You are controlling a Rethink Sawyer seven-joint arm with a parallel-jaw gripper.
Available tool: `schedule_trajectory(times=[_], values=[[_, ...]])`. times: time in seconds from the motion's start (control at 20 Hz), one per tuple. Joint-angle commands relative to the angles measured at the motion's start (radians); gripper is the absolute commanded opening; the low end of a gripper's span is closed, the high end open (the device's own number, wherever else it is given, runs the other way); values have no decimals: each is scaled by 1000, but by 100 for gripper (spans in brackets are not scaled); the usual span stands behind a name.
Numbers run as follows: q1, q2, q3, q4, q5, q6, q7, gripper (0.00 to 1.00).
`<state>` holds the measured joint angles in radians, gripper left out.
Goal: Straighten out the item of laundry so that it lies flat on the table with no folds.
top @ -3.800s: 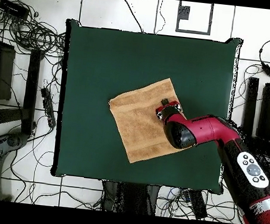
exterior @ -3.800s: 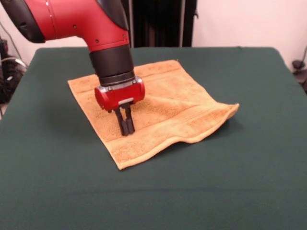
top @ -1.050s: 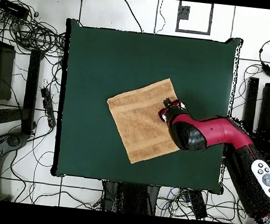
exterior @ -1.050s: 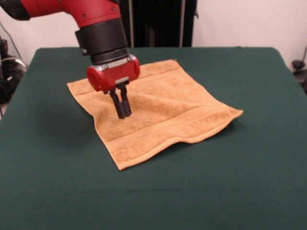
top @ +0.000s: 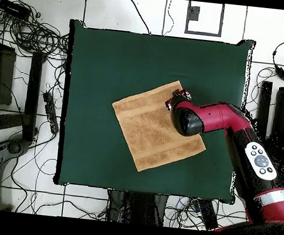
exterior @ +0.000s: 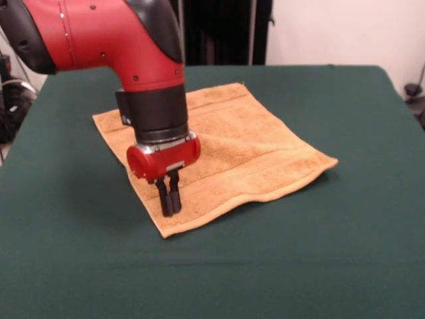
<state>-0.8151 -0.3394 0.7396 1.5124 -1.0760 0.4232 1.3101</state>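
Front view: nearest the camera lies bare table; next comes the towel's front corner, and just behind it the gripper, fingers drawn narrow and all but together, tips at or pressing on the cloth near that corner; whether they pinch any terry I cannot tell. The towel lies spread near mid-table, almost flat; its front edge waves slightly toward the right corner. Judged: the smoothing step is nearly done; the next move calls for easing that rippled edge outward, then lifting clear.
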Motion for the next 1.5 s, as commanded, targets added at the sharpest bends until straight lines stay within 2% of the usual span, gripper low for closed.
schedule_trajectory(times=[0.05, 0.25, 0.45, 0.65, 0.85, 1.0, 1.1, 1.5], values=[[188, 173, -196, -291, -61, 238, 25, 0], [235, 262, -216, -418, -33, 283, 19, 0], [233, 355, -185, -530, 12, 304, -46, 0], [172, 428, -101, -566, 24, 152, -133, 0], [120, 464, -42, -564, 57, 79, -225, 0], [77, 446, -17, -498, 85, 43, -262, 0], [74, 401, -33, -443, 85, 18, -227, 0], [118, 134, -135, -201, 142, 48, -61, 0]])
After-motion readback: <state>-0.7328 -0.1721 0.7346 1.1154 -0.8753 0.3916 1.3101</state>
